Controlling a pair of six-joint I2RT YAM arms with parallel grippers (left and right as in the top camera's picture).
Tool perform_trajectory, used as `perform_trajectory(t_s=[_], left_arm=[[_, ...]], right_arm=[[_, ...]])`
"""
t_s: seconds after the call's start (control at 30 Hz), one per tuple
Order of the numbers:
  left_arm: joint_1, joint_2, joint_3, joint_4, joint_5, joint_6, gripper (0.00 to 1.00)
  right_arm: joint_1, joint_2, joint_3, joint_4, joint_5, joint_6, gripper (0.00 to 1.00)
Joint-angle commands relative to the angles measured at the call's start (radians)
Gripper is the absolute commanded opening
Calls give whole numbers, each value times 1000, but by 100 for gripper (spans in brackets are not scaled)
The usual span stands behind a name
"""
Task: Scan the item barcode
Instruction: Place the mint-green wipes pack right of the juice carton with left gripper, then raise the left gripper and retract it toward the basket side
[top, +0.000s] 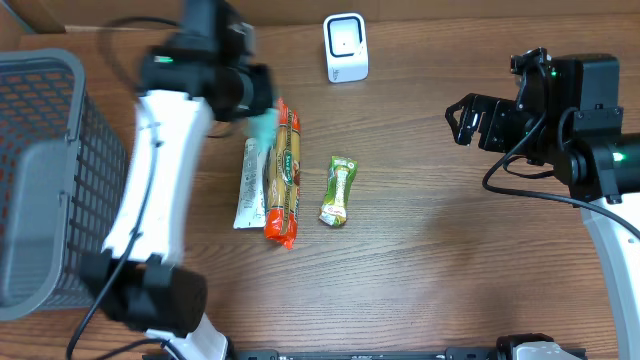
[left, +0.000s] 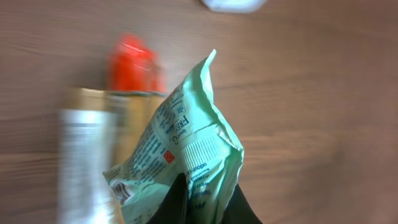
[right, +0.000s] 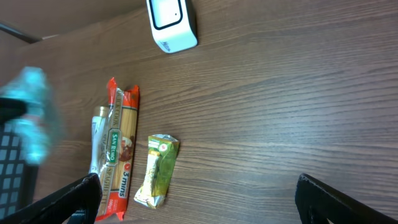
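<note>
Wooden table, with a basket at nine o'clock. At eleven o'clock the left gripper is clamped on a mint packet, over the top ends of a silver pack and a pasta pack lying side by side. A green pouch lies just right of them, near centre. The scanner stands at twelve o'clock. At two o'clock the right gripper gapes wide, holding nothing.

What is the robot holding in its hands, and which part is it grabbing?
The left hand pinches a pale green packet by the edge at one end. The right hand is open and holds nothing.
</note>
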Motion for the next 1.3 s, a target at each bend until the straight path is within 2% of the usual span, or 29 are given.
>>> perform_trajectory(t_s=[0.0, 0.13, 0.17, 0.37, 0.4, 0.43, 0.5, 0.6, 0.77, 0.87, 0.97, 1.0, 1.1, 1.27], left_arm=[[-98, 66, -66, 99, 166, -158, 4], [-188, 161, -71, 135, 177, -333, 4], [-232, 195, -71, 136, 176, -447, 4], [-311, 210, -71, 142, 95, -600, 4], [-312, 210, -71, 152, 95, -599, 22], [-312, 210, -71, 159, 96, -597, 32], [-311, 210, -70, 173, 97, -579, 57], [-301, 204, -59, 185, 95, -562, 75], [-237, 133, 18, 183, 57, -450, 78], [-203, 56, 91, 157, -19, -358, 80], [-183, -42, 165, 87, -134, -192, 90], [-179, -76, 182, 60, -161, -125, 100], [-171, -169, 190, -11, -224, 46, 100], [-159, -227, 190, -187, -407, 59, 100]], right_arm=[[6, 0, 27, -2, 3, -1, 100], [6, 0, 27, -3, 3, -1, 100], [6, 0, 27, -3, 3, -1, 100], [6, 0, 27, -3, 3, -1, 100], [6, 0, 27, -4, 3, -1, 100], [6, 0, 27, -4, 3, -1, 100], [6, 0, 27, -4, 3, -1, 100], [6, 0, 27, -6, 3, -1, 100], [6, 0, 27, -22, 3, -2, 100], [6, 10, 27, -27, 3, -2, 100], [6, 37, 27, -35, 2, -2, 100], [6, 53, 27, -39, 1, -4, 100], [6, 102, 27, -51, -62, -65, 100], [6, 156, 27, -51, -77, -66, 100]])
